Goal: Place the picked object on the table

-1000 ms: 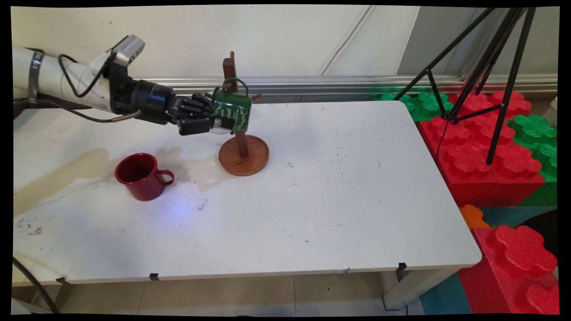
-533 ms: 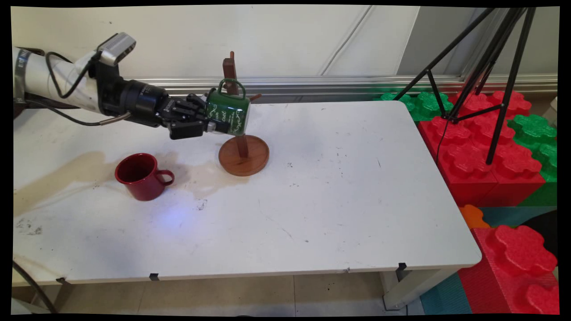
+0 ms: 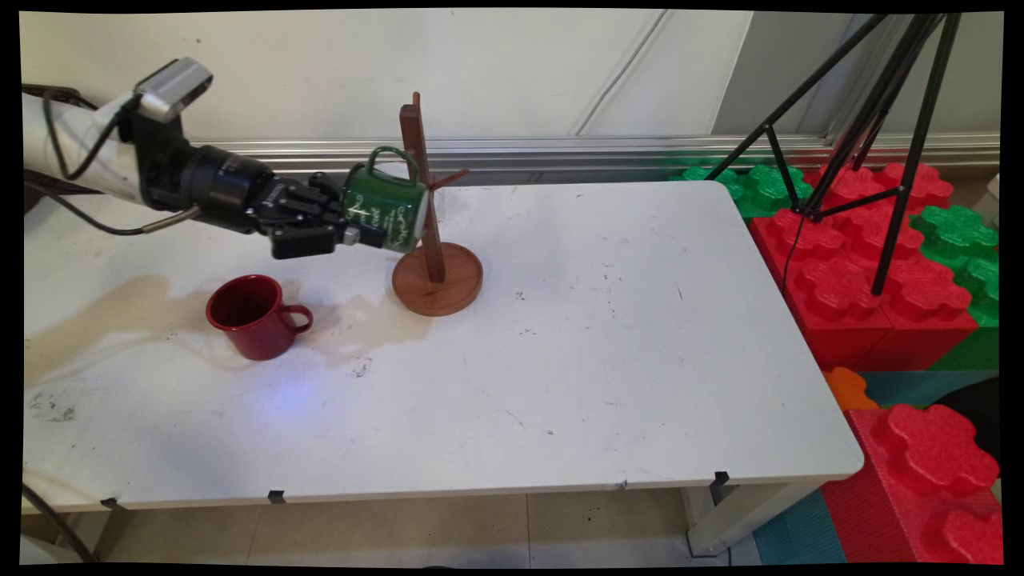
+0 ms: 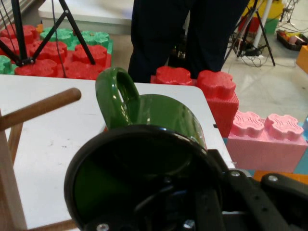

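Green enamel mug (image 3: 384,210), white lettering, sideways in jaws, handle up

A robotics lab: a camera tripod (image 3: 872,120) and foam blocks (image 3: 872,280) (red and green) flank the white table (image 3: 608,360).

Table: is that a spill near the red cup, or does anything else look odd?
No: a brownish shadow spreads across the white table around the upright red mug, reaching the wooden stand. It isn't dried liquid.

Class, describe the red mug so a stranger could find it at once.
Start at the white table and look to its left half, in front of the wooden mug stand. The red mug stands upright in a brownish shadow, unlike the green mug, held sideways in the air.
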`<state>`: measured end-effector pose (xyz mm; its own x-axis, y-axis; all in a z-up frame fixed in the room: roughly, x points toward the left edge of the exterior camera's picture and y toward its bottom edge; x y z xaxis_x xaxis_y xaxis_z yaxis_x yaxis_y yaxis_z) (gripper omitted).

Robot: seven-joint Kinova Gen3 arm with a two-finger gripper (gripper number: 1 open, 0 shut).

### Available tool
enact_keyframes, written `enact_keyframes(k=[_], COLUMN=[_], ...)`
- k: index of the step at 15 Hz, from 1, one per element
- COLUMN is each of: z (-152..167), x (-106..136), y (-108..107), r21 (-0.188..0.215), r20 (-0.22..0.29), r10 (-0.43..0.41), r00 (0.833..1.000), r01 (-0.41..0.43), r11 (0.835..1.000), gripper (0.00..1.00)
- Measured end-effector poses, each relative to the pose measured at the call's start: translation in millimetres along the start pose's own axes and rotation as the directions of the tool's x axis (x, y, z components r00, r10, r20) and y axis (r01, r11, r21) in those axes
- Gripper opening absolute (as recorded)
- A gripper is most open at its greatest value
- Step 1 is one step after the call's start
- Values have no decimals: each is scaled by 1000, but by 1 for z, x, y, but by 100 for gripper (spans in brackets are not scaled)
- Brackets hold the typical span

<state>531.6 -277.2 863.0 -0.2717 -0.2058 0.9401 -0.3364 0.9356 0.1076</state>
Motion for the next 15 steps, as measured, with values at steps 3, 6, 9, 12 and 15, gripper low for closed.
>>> enact_keyframes(k=[3, 6, 9, 12, 15], z=[-17, -36, -56, -78, -97], x=[0, 0, -4, -9, -15], y=[2, 2, -1, -6, -14], r21=[0, 6, 26, 61, 95], r20=[20, 47, 86, 138, 190], r10=[21, 42, 61, 77, 93], r00=[1000, 998, 994, 987, 977], r01=[-21, -43, -63, -86, -113], r11=[1000, 999, 998, 994, 989], gripper=[0, 0, 0, 0, 0])
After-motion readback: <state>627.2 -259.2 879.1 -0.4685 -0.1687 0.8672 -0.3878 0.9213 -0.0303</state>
